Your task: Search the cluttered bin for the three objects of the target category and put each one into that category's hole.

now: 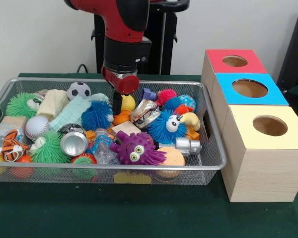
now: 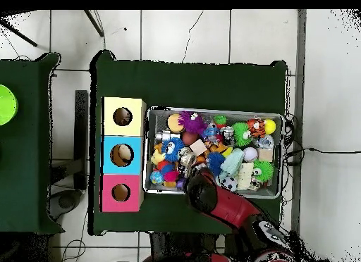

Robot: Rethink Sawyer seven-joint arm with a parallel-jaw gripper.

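Observation:
The wire-mesh bin point(image 1: 64, 80) is full of mixed toys; it also shows in the overhead view point(image 2: 211, 110). I cannot pick out any rope toy in either view; they are hidden in the clutter or too small to tell. My gripper point(image 1: 117, 105) reaches down into the back middle of the bin, between a plain blue spiky ball point(image 1: 96, 115) and a yellow toy point(image 1: 127, 102). In the overhead view the red arm point(image 2: 204, 194) covers it. The hole point(image 1: 269, 125) in the yellow-topped box is dark and stands right of the bin, nearest the camera; it also shows in the overhead view point(image 2: 123, 117).
A blue-topped box point(image 1: 275, 96) and a red-topped box point(image 1: 216, 58) stand behind the yellow one. In the bin lie a striped plush tiger point(image 1: 12, 148), a purple spiky monster point(image 1: 135, 148), a blue spiky toy with eyes point(image 1: 169, 126), a silver can point(image 1: 73, 143), a soccer ball point(image 1: 78, 90) and a baseball point(image 1: 36, 127).

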